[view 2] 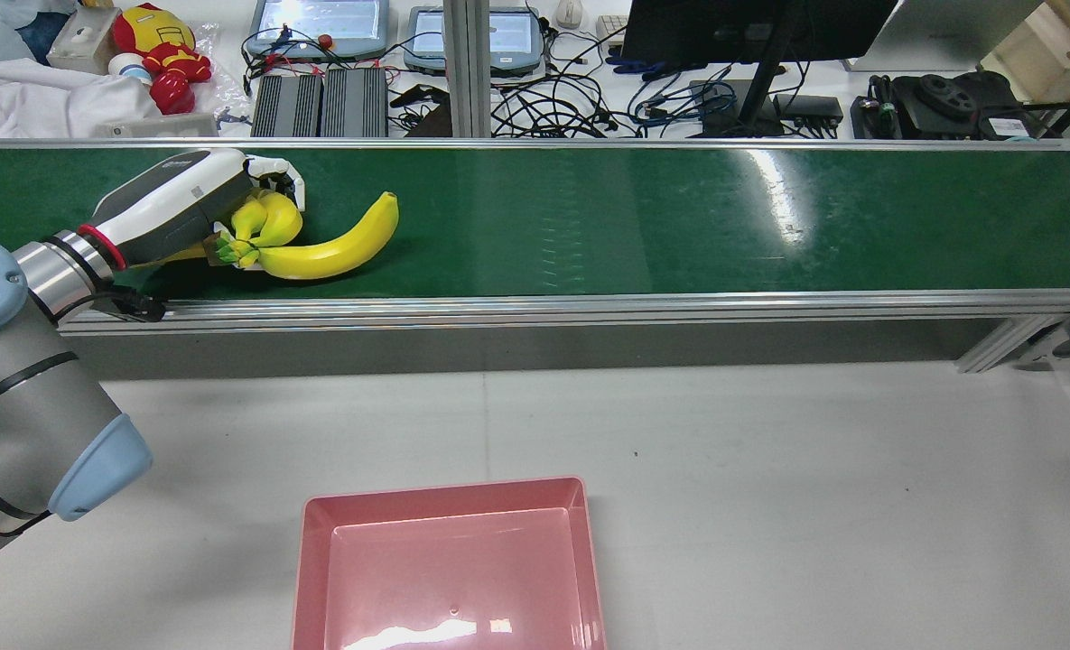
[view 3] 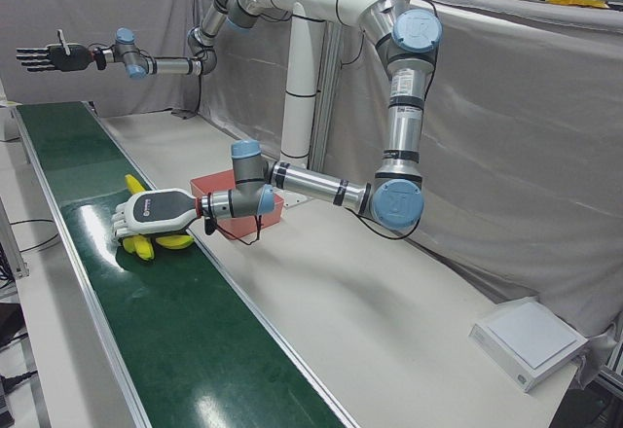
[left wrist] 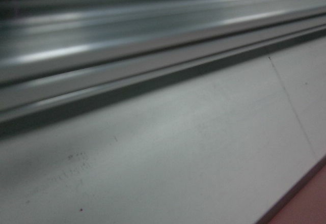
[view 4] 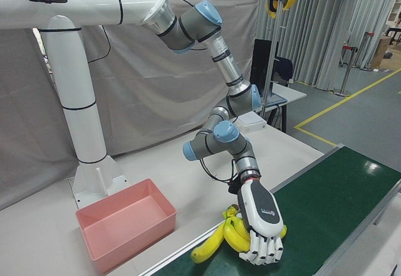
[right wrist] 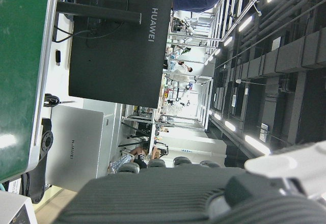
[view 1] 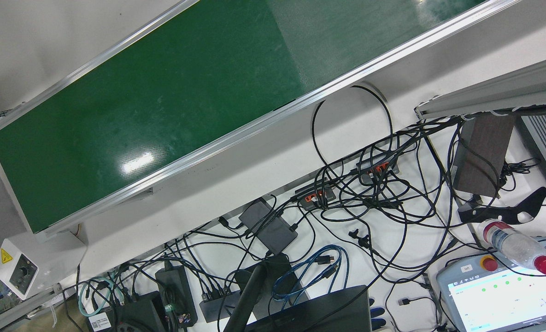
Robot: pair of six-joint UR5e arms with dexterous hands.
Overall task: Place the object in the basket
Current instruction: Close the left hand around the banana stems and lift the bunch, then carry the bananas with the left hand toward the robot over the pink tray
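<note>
1. The bunch of bananas [view 2: 318, 244] lies on the green conveyor belt [view 2: 643, 217], near its left end in the rear view.
2. The left hand [view 2: 178, 206] lies over the stem end of the bunch, its fingers [view 4: 263, 249] curled down around the fruit. Whether they actually grip it cannot be told.
3. One long banana sticks out to the right of the hand, free of it.
4. The pink basket [view 2: 449, 564] sits on the white table [view 2: 769, 469], on the near side of the belt and well apart from the bananas.
5. The right hand [view 3: 44, 56] hangs high over the far end of the belt, fingers spread and holding nothing.
</note>
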